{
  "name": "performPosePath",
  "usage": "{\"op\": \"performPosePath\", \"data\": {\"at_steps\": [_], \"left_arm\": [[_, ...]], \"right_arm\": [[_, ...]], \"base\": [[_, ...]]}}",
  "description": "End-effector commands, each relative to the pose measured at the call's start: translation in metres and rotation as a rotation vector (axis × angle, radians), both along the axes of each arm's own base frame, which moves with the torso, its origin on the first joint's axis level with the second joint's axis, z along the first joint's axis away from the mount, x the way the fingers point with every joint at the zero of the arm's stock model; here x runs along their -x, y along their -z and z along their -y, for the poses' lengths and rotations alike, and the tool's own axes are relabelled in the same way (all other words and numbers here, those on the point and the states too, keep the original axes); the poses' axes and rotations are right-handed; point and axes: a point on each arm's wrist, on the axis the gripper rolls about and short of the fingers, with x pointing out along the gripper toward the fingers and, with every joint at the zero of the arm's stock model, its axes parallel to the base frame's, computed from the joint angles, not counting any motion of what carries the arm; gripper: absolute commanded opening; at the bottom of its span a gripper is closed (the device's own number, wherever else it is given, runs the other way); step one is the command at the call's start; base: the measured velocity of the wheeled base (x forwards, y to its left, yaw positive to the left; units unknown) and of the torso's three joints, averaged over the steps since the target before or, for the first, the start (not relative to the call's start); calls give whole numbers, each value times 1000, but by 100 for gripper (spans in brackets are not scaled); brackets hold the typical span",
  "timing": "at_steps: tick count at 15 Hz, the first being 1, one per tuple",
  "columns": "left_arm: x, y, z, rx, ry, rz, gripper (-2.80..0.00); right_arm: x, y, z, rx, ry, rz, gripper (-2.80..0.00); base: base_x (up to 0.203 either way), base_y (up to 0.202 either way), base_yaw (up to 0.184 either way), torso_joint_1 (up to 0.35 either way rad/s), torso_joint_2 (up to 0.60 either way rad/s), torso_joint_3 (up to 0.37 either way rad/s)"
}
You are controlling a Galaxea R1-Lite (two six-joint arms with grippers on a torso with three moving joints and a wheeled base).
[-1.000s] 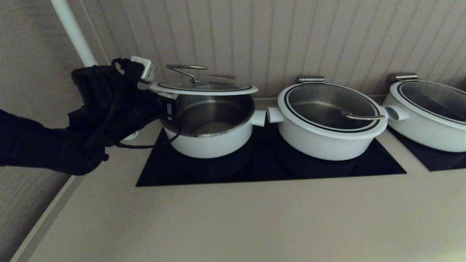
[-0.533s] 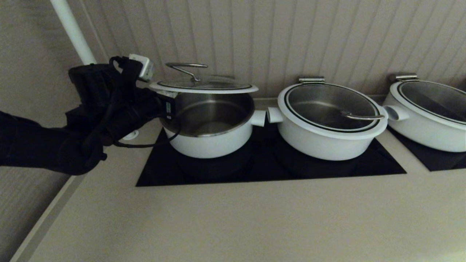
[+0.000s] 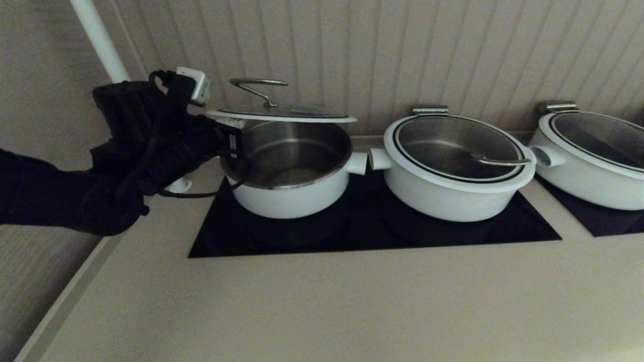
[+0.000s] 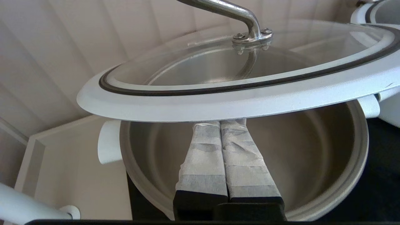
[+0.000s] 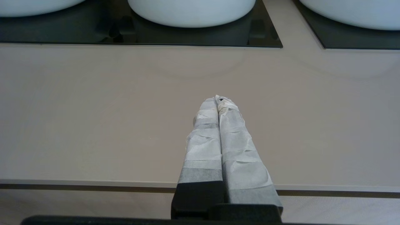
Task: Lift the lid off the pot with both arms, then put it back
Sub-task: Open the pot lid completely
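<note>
The lid, clear glass with a white rim and steel wire handle, hangs tilted above the pot, its left edge raised. My left gripper is shut and its taped fingertips sit under the lid's left rim, holding it up. In the left wrist view the shut gripper presses up against the lid's white rim over the pot's open steel interior. My right gripper is shut and empty, above the counter's front part, out of the head view.
Two wider white pots with lids stand to the right, the nearer almost touching the pot's right handle. A black cooktop lies under them. A white pipe and the panelled wall stand close behind.
My left arm has risen a little, carrying the lid's left edge higher off the pot. The pot and the other pots have not moved.
</note>
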Motion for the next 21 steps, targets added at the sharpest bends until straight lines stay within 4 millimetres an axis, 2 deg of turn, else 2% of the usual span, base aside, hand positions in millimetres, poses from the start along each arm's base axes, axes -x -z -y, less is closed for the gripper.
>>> {"op": "performPosePath", "data": {"at_steps": [1,21], "left_arm": [[-5,0,2,2,1,8,-280],[-4,-20,1,20,-6,72,-280]], "right_arm": [[0,0,0,1,0,5,-280],[0,0,0,1,-1,6,-280]], "base": [[0,0,0,0,0,0],[0,0,0,0,0,0]]}}
